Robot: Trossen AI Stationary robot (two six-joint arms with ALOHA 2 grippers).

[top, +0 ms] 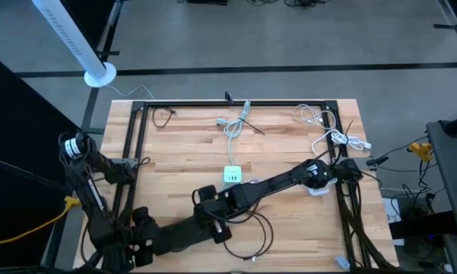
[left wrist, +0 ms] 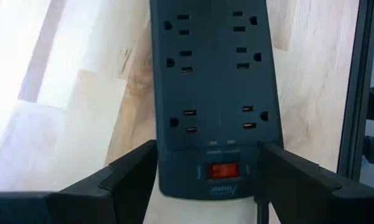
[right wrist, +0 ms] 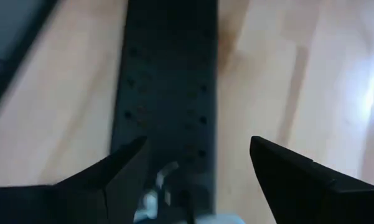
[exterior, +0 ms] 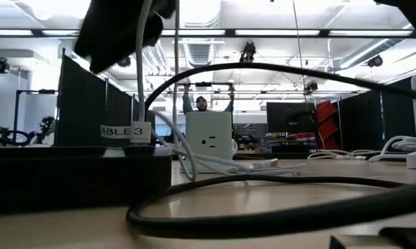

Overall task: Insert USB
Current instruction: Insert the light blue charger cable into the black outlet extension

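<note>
A dark power strip (left wrist: 215,74) with several outlets and a red switch (left wrist: 223,170) lies flat on the wooden table, near its near edge, left of the middle. My left gripper (left wrist: 208,149) reaches in from the near left corner and hovers part open over the strip's switch end. My right gripper (right wrist: 198,142) comes from the table's right side and hovers open over the strip (right wrist: 168,81); something small and white (right wrist: 162,183) shows blurred below its fingers. A white charger cube (top: 233,175) stands just beyond both grippers. White USB cables (top: 232,125) lie near the far edge. My left gripper holds nothing; it is above the power strip's switch end (left wrist: 174,180), one finger (left wrist: 134,174) toward each long side. The fingers point along the strip, slanting down from above. The strip rests flat on the table.
A black cable (top: 251,228) loops on the table near the grippers, toward the near edge. More white cables (top: 327,125) lie at the far right corner. A black frame (top: 137,137) borders the table. In the low view a person (exterior: 202,104) shows far behind the table.
</note>
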